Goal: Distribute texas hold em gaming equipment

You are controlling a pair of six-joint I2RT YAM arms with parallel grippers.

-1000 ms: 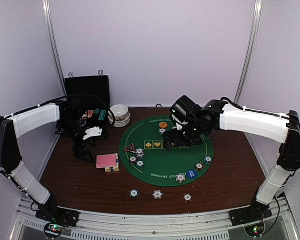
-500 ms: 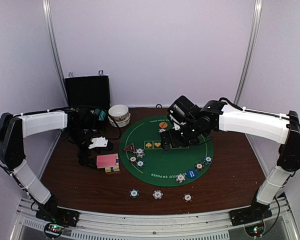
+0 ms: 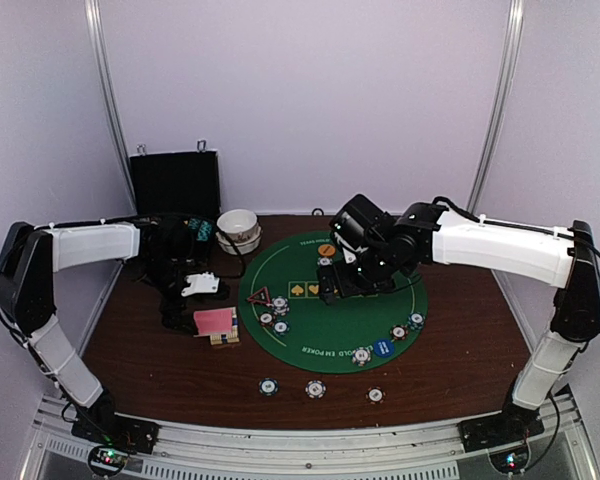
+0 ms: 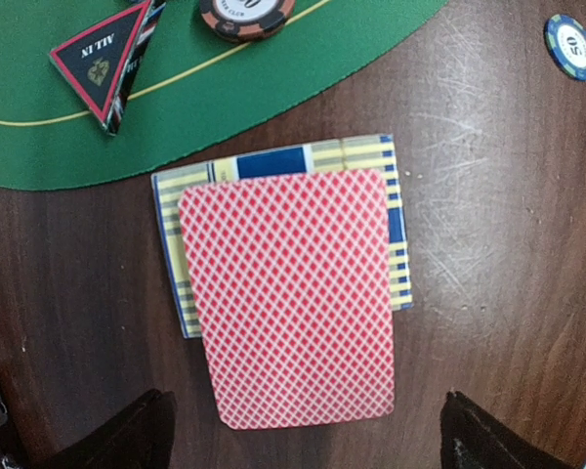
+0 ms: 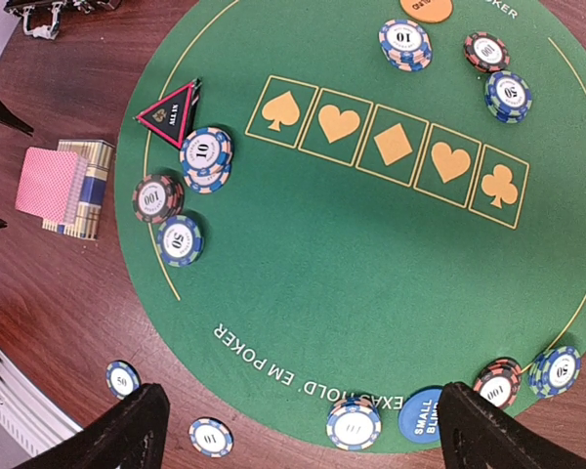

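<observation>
A pink-backed deck of cards (image 3: pixel 214 321) (image 4: pixel 288 298) (image 5: pixel 49 183) lies on a striped yellow and blue box (image 4: pixel 396 225), just left of the mat. My left gripper (image 3: pixel 183 304) (image 4: pixel 303 440) hovers open just left of the deck, with nothing between its fingers. My right gripper (image 3: pixel 346 284) (image 5: pixel 303 430) hangs open and empty above the middle of the mat. On the mat are a red triangle marker (image 3: pixel 259 296) (image 4: pixel 103 59) (image 5: pixel 171 112), an orange button (image 3: pixel 326 250) (image 5: pixel 426 8), a blue button (image 3: pixel 383 348) (image 5: pixel 422 415) and several striped chips (image 3: pixel 280 306) (image 5: pixel 207 153).
The round green felt mat (image 3: pixel 330 320) covers the table's middle. A black case (image 3: pixel 175 185) stands open at the back left, with white bowls (image 3: pixel 240 230) beside it. Three chips (image 3: pixel 315 388) lie in a row on the bare wood near the front edge.
My left gripper has moved down, ending close to the deck. My right gripper has drifted slightly left and back over the mat. Both stayed open.
</observation>
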